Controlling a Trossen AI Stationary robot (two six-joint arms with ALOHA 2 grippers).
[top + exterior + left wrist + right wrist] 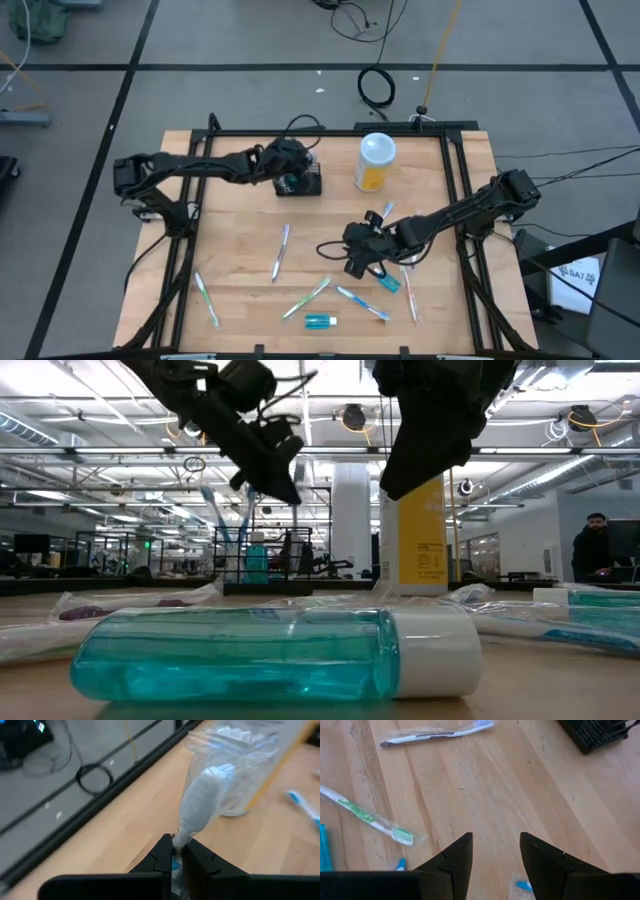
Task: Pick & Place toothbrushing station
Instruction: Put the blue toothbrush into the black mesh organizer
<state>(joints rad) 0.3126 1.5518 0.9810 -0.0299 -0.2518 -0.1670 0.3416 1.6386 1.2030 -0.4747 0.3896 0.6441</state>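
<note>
Over by the bench's far edge, my left hand (290, 172) is pinched tight on a wrapped toothbrush (200, 805), right above the black rack (300, 184) so it can drop in. My right hand (362, 252) hangs open mid-bench, empty, ready for another brush.

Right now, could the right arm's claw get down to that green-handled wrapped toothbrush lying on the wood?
Probably yes. The right claw hangs open and empty over bare wooden table, and the green-handled wrapped toothbrush lies close beside it with nothing between them.
</note>
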